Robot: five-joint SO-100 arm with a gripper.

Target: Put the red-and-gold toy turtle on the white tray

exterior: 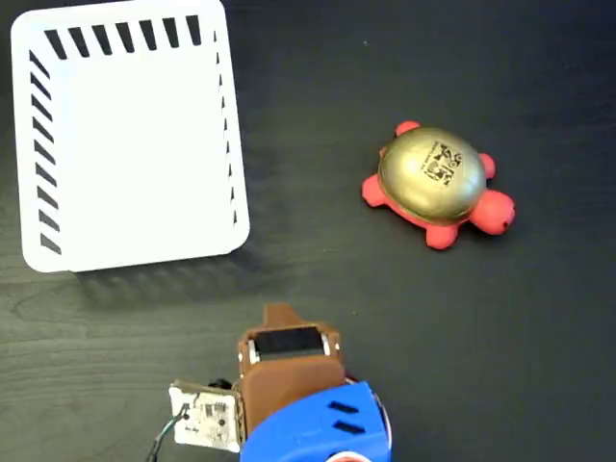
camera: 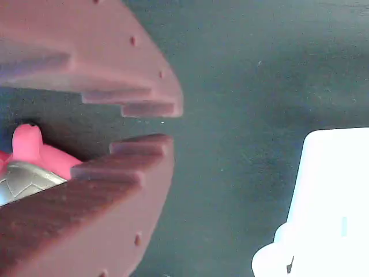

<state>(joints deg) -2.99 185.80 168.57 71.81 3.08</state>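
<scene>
The small rubbery red-and-gold toy turtle (exterior: 438, 185), with its shiny domed gold shell bearing a black printed mark, sits upright on the dark wood-grain table (exterior: 500, 366), to the right of centre in the fixed view, its red head pointing to the lower right. Nothing touches it. It looks light and somewhat soft, so it should give a little under pressure; the glossy dome is likely slippery, and a hold low across the shell's sides, just above the red legs, seems safer than pinching the curved top. The white rectangular plastic tray (exterior: 130, 135) with slotted sides lies at the far left, well apart from the turtle, and holds nothing.

The brown two-finger gripper (camera: 147, 124) on the blue-bodied arm (exterior: 318, 428) sits at the near edge, between tray and turtle and clear of both. In the wrist view its stepped fingers (camera: 132, 161) stand a little apart with nothing between them; the turtle shows behind them at the left, the tray's corner at the lower right.
</scene>
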